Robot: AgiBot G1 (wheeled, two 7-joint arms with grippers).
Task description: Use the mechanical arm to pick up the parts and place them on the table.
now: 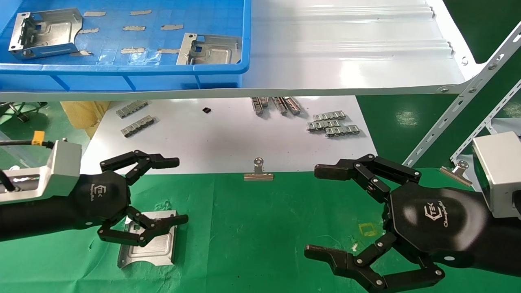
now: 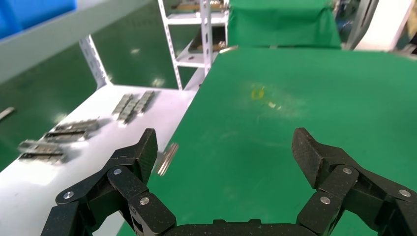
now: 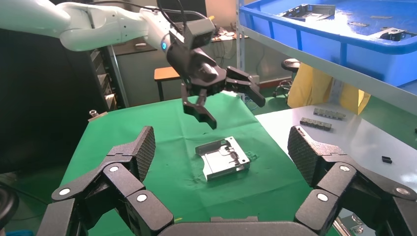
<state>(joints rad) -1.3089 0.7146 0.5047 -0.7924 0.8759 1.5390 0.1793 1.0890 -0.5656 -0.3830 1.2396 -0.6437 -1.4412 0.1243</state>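
Observation:
One silver part point(image 1: 148, 242) lies flat on the green table cloth point(image 1: 264, 228) at the front left; it also shows in the right wrist view point(image 3: 223, 158). My left gripper point(image 1: 181, 191) is open and empty, hovering just above this part, its lower fingers point(image 1: 163, 224) over the plate's far edge. In the left wrist view my left gripper point(image 2: 226, 147) faces bare green cloth. My right gripper point(image 1: 312, 211) is open and empty above the cloth at the front right; in its own view point(image 3: 222, 145) it faces the part. Two more parts point(image 1: 44, 32) point(image 1: 209, 51) lie in the blue bin point(image 1: 122, 69).
The bin stands on a white shelf point(image 1: 346, 53) above a white board point(image 1: 224, 134) bearing grey toothed strips point(image 1: 331, 124) point(image 1: 136, 118). A binder clip point(image 1: 258, 173) holds the cloth's far edge, another point(image 1: 458, 171) at the right. A slotted metal strut point(image 1: 460, 101) rises at the right.

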